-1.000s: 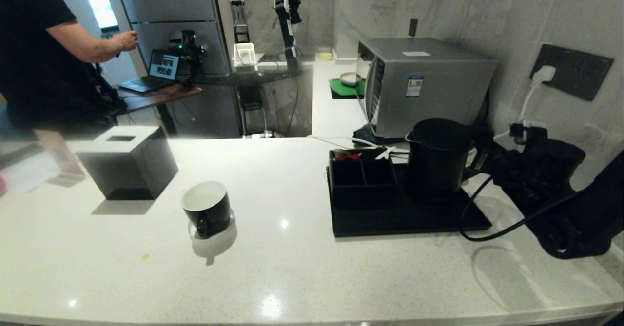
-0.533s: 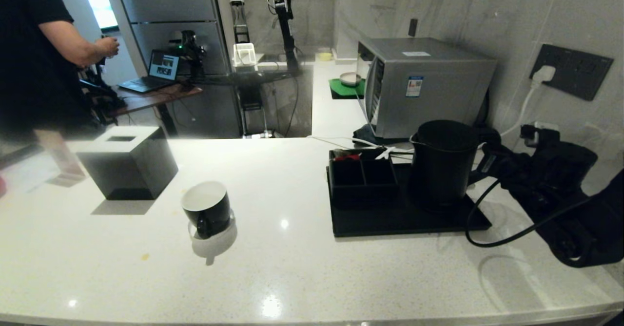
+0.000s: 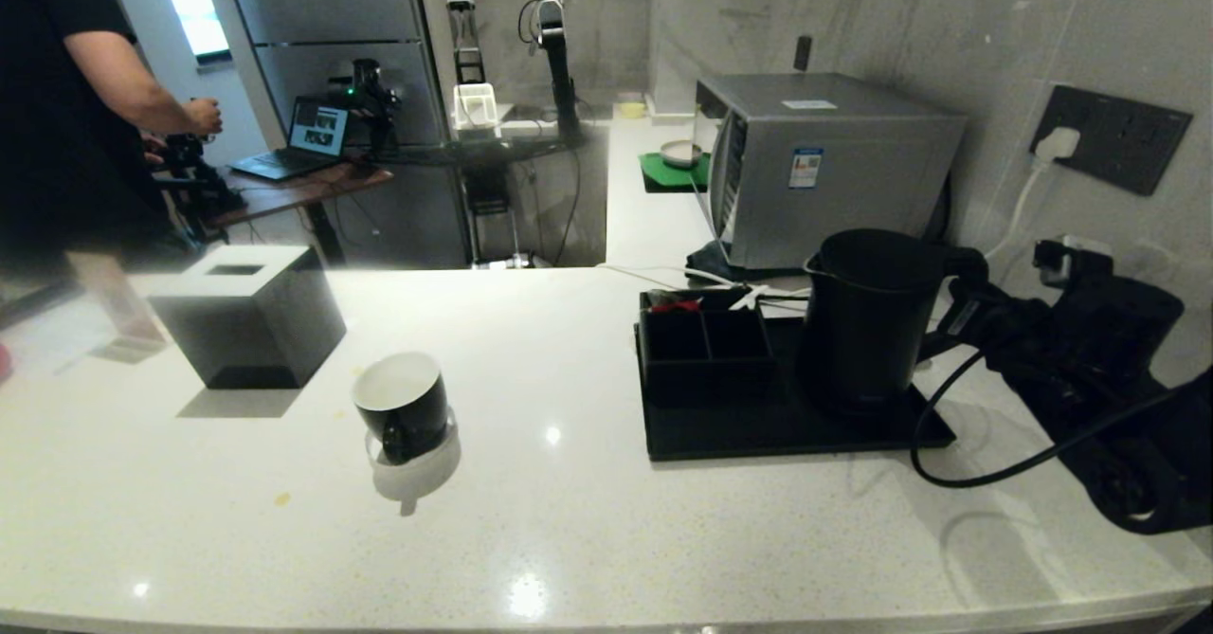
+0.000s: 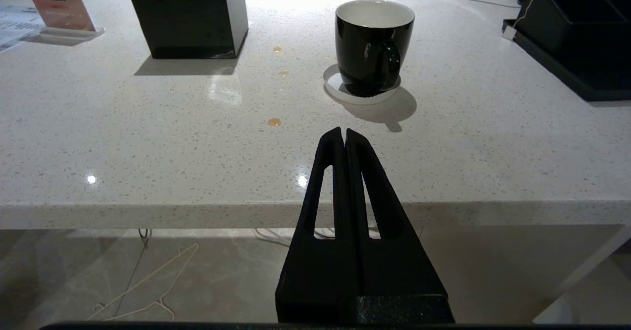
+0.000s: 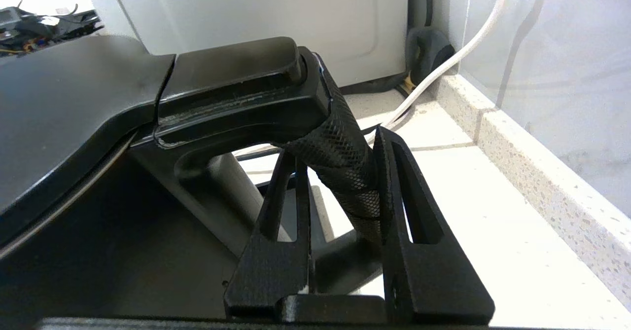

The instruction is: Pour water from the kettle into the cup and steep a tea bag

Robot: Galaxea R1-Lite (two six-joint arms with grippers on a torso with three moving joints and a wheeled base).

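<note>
The tall black kettle (image 3: pixel 867 317) stands over the right end of a black tray (image 3: pixel 758 435); I cannot tell whether it is lifted off it. My right gripper (image 3: pixel 962 307) comes in from the right and is shut on the kettle's textured loop handle (image 5: pixel 345 157), which runs between its fingers (image 5: pixel 392 187). The black cup (image 3: pixel 403 402), white inside, sits on a white coaster left of centre, its ear handle toward me. At the counter's front edge, my left gripper (image 4: pixel 343 131) points at the cup (image 4: pixel 374 44), shut and holding nothing. The tea bag's white tag hangs at the left end of the tray.
A black compartment organiser (image 3: pixel 706 340) with something red at its back stands on the tray. A black tissue box (image 3: pixel 251 317) sits far left, a steel oven (image 3: pixel 824 165) behind the kettle. A black cable (image 3: pixel 995 468) loops over the counter. A person (image 3: pixel 66 113) stands far left.
My right arm has drawn back to the right, and the kettle has shifted a little to the right with it. The person's arm has dropped. The cup has not moved.
</note>
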